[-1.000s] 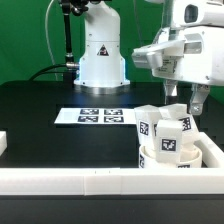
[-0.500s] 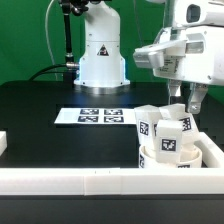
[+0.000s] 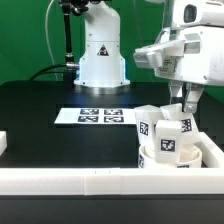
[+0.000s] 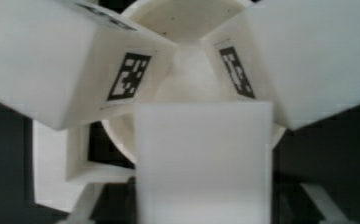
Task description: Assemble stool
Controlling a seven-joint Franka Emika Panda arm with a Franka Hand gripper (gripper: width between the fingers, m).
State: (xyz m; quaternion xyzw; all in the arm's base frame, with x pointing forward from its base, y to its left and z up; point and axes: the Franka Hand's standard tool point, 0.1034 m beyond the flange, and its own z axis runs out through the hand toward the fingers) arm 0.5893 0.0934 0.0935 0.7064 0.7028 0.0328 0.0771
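- Since the earlier frame, the end effector (image 3: 187, 100) has closed, pinching a leg (image 3: 172, 127).
- Legs stand on the seat (image 3: 168, 158), by the rail (image 3: 100, 182).
- Grasp seems done; next, lift straight.

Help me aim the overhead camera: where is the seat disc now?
In the exterior view's lower right, the seat disc sits inside the white border rail, legs stacked on it.

White parts on black

White legs (image 3: 163, 127) carry black-and-white square tags; seat (image 3: 165, 156) white; worktop (image 3: 40, 140) black; marker board (image 3: 95, 116) white with black markers.
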